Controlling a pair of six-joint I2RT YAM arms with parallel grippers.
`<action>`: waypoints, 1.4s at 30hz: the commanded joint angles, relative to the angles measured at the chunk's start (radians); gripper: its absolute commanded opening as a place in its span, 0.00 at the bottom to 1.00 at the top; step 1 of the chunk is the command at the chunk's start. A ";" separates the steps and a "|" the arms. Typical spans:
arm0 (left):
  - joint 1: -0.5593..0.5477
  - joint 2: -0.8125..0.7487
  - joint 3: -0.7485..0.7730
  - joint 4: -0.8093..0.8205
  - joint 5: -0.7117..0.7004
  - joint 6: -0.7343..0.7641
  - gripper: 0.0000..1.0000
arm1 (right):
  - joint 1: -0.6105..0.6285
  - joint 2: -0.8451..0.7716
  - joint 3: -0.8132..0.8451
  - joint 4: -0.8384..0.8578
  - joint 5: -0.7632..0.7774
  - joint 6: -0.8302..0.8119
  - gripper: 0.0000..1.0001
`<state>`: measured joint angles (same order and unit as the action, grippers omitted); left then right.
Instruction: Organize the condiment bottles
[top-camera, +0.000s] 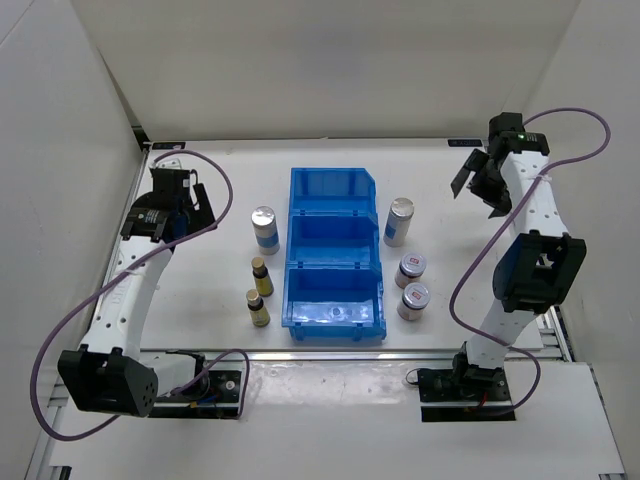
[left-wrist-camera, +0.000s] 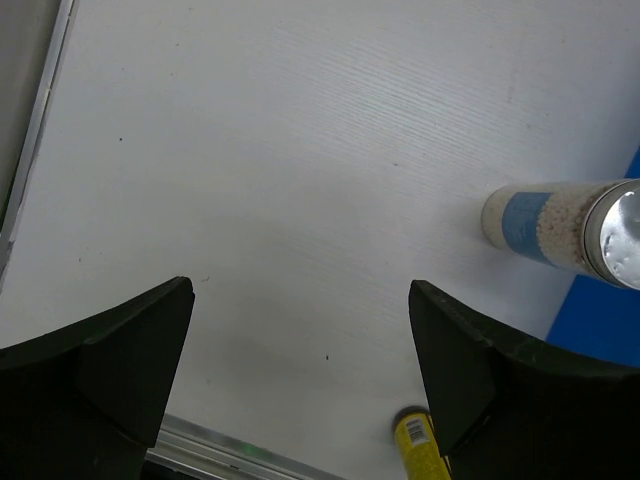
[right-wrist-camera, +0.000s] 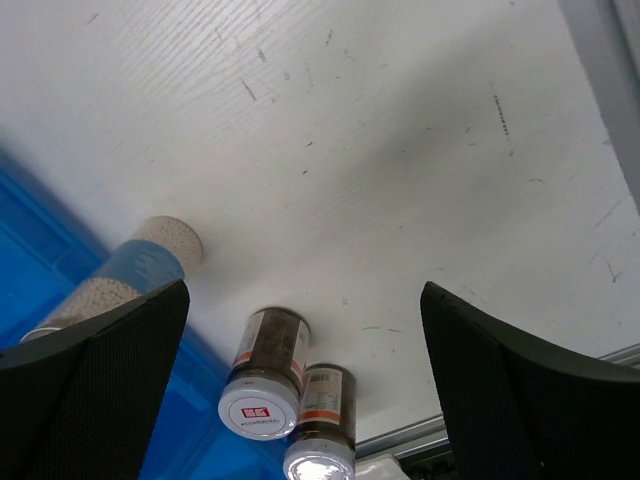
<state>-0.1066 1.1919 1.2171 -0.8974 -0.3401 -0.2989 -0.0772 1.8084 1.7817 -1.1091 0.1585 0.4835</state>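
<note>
Left of the blue bin (top-camera: 335, 185) stand a tall white blue-labelled bottle (top-camera: 265, 229) and two slim yellow-brown tan-capped bottles (top-camera: 261, 276) (top-camera: 258, 308). Right of the bin stand the other tall white bottle (top-camera: 398, 221) and two squat silver-lidded jars (top-camera: 410, 269) (top-camera: 414, 300). My left gripper (top-camera: 200, 208) is open and empty, well left of the bottles; its wrist view shows the tall bottle (left-wrist-camera: 560, 225) and a yellow bottle (left-wrist-camera: 420, 445). My right gripper (top-camera: 478, 182) is open and empty at the far right; its view shows the tall bottle (right-wrist-camera: 120, 275) and both jars (right-wrist-camera: 265, 375) (right-wrist-camera: 325, 425).
The bin has three compartments, all without bottles; it also shows in the left wrist view (left-wrist-camera: 600, 320) and the right wrist view (right-wrist-camera: 40, 250). White walls close in the table on three sides. A metal rail (top-camera: 300, 355) runs along the near edge.
</note>
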 joint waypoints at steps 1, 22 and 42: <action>0.001 -0.005 0.002 -0.026 0.031 -0.026 0.99 | 0.002 -0.014 0.051 -0.055 0.093 0.053 1.00; 0.001 0.020 -0.023 -0.035 0.170 -0.213 0.99 | 0.296 -0.060 0.094 0.072 0.001 -0.209 1.00; 0.001 -0.014 -0.065 -0.035 0.139 -0.204 0.99 | 0.493 0.158 0.136 -0.044 0.122 -0.221 0.96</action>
<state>-0.1066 1.2083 1.1584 -0.9348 -0.1852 -0.5022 0.4129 1.9469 1.8771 -1.1172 0.2432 0.2546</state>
